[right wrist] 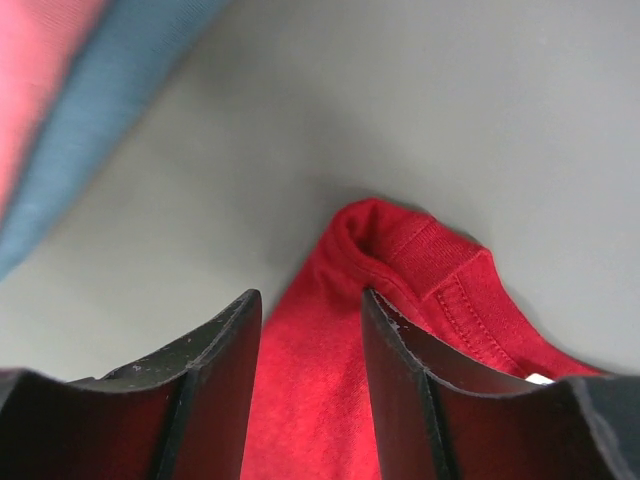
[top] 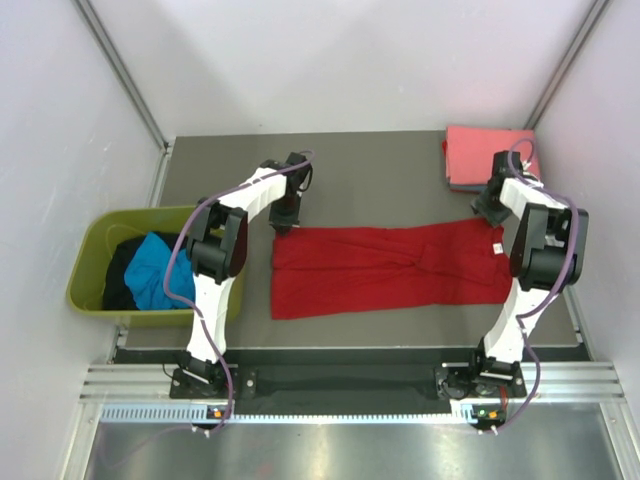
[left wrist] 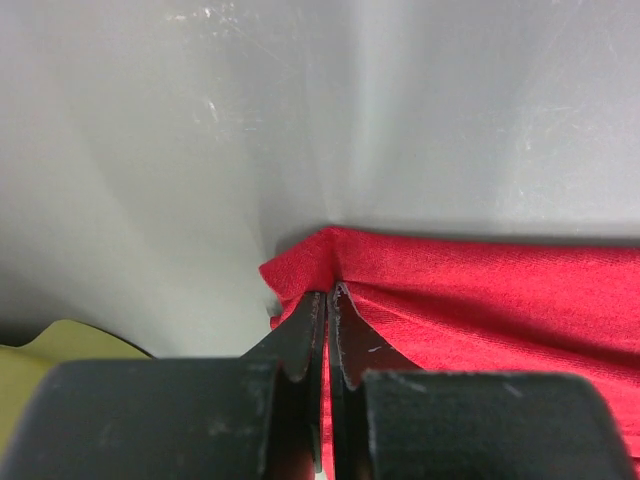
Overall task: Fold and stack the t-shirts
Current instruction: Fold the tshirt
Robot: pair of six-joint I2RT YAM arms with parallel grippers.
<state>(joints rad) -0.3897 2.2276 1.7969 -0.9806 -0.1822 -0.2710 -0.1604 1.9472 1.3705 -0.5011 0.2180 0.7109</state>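
A bright red t-shirt (top: pixel 390 268) lies on the table, folded into a long strip. My left gripper (top: pixel 283 224) is at its far left corner. In the left wrist view the gripper (left wrist: pixel 329 292) is shut on that corner of the red cloth (left wrist: pixel 480 300). My right gripper (top: pixel 490 214) is at the strip's far right corner, by the collar. In the right wrist view it (right wrist: pixel 309 296) stands open, its fingers either side of the red cloth (right wrist: pixel 320 400) just short of the ribbed collar (right wrist: pixel 430 250).
A folded salmon-pink shirt (top: pixel 488 155) lies at the back right corner on a blue one (right wrist: pixel 110 110). An olive-green tub (top: pixel 90 290) left of the table holds a turquoise shirt (top: pixel 155 270) and a black one (top: pixel 120 275). White walls enclose three sides.
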